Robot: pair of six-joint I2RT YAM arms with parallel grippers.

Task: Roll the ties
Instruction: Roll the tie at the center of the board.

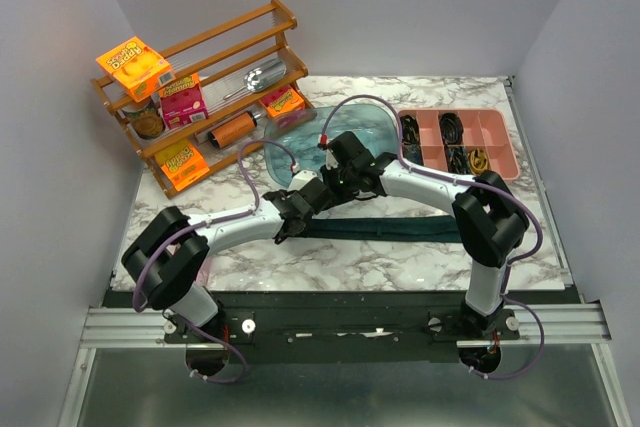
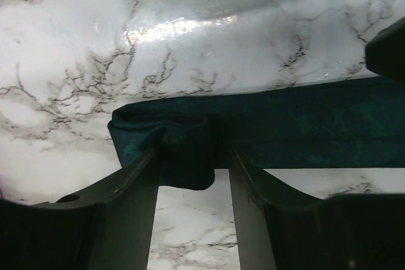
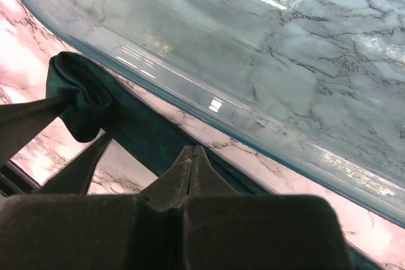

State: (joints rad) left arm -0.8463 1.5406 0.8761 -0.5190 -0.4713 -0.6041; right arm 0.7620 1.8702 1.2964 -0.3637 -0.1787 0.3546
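The dark teal tie (image 1: 400, 231) lies flat across the marble table, in front of the blue tub (image 1: 300, 132). My left gripper (image 1: 284, 234) is at the tie's left end. In the left wrist view the gripper (image 2: 193, 151) is half open at the tie's folded-over, bunched end, and the rest of the tie (image 2: 304, 124) runs off to the right. My right gripper (image 3: 194, 151) is shut with nothing between its fingers. Its tip sits over the tie (image 3: 142, 128), just right of the bunched end (image 3: 82, 93). In the top view it (image 1: 322, 209) is close beside the left gripper.
The translucent blue tub (image 3: 253, 49) lies just behind the tie. A wooden rack (image 1: 200, 77) with orange and pink boxes stands at the back left. A pink divided tray (image 1: 460, 142) with cables is at the back right.
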